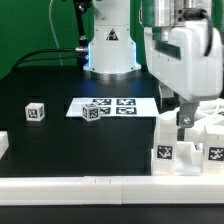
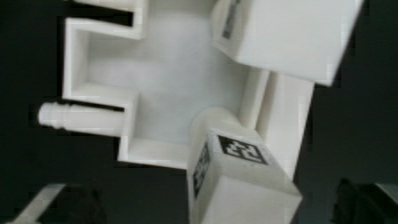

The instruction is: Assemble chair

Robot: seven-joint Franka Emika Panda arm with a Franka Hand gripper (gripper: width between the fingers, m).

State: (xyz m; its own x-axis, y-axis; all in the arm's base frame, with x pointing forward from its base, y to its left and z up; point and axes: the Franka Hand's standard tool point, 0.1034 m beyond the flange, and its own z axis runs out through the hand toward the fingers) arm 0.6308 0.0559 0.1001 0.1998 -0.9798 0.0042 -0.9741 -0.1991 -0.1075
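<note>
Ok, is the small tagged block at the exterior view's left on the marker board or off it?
Off: the block sits on black table, a dark gap from the marker board.

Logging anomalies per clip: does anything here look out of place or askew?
One tagged block seems to sit partly on the marker board, turned askew to its edges. A second block lies alone toward the exterior view's left. The gripper is down at the clustered chair parts. No damage visible.

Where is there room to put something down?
The bare black table between the marker board and the front rail is free. It is crowded at the exterior view's right, where the chair parts sit under the claw.
</note>
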